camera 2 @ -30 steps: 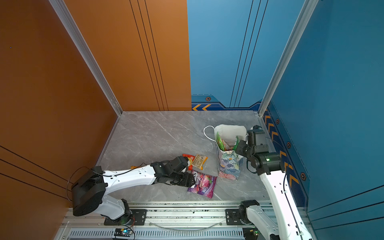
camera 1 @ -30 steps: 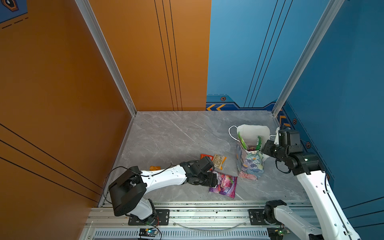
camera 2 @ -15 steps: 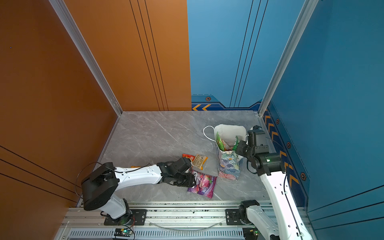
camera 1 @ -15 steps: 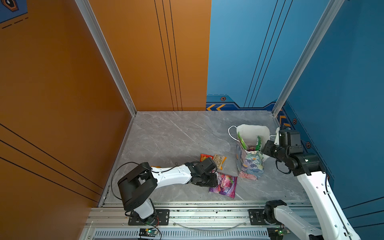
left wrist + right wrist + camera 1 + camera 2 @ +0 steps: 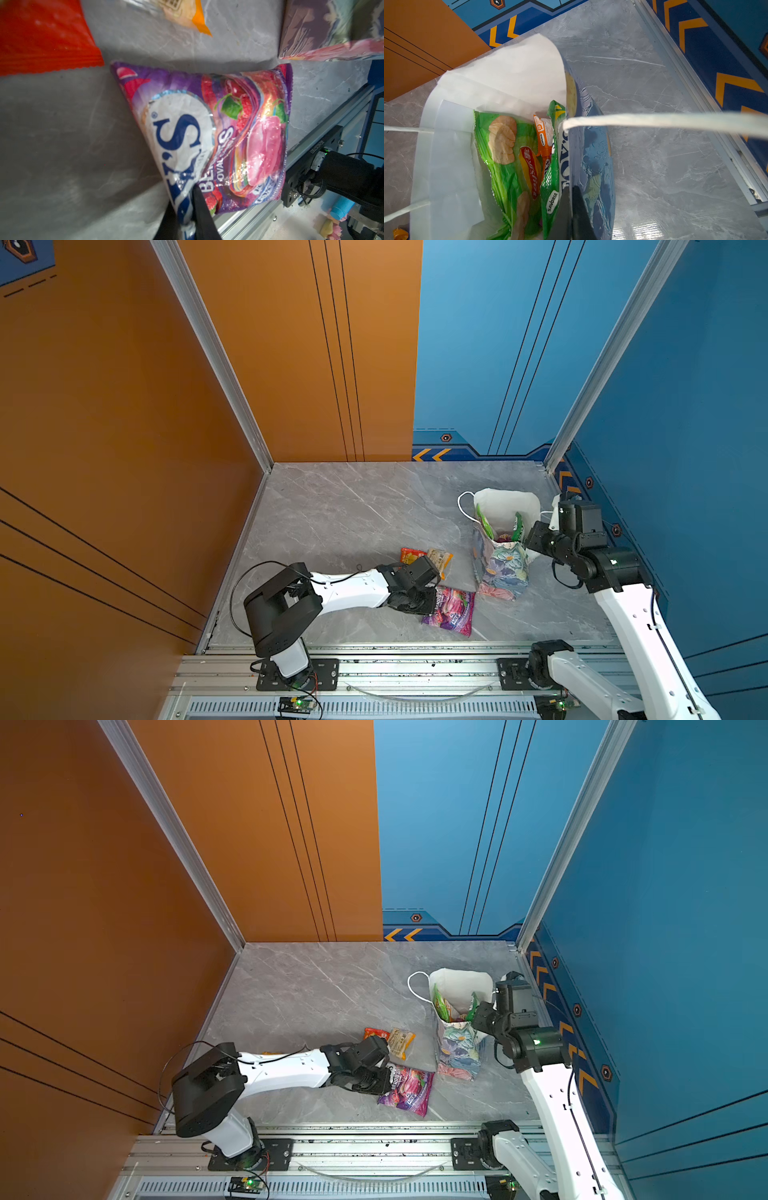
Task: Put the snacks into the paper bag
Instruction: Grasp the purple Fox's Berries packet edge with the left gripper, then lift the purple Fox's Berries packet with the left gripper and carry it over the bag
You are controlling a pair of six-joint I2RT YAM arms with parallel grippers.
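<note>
A purple snack packet lies on the grey floor near the front rail. My left gripper is shut on that packet's near edge. A red packet and a tan-and-orange packet lie just beyond it. The flowered paper bag stands upright to the right. My right gripper is shut on its side wall at the rim. Inside the bag are a large green chip bag, a small green packet and an orange packet.
An aluminium rail runs along the front edge, close to the purple packet. An orange wall stands on the left and a blue wall close behind the right arm. The bag's white cord handle stretches across the right wrist view.
My left gripper's jaws have closed on the purple packet's edge, and the left arm's elbow has swung right. The right arm and the bag have not moved.
</note>
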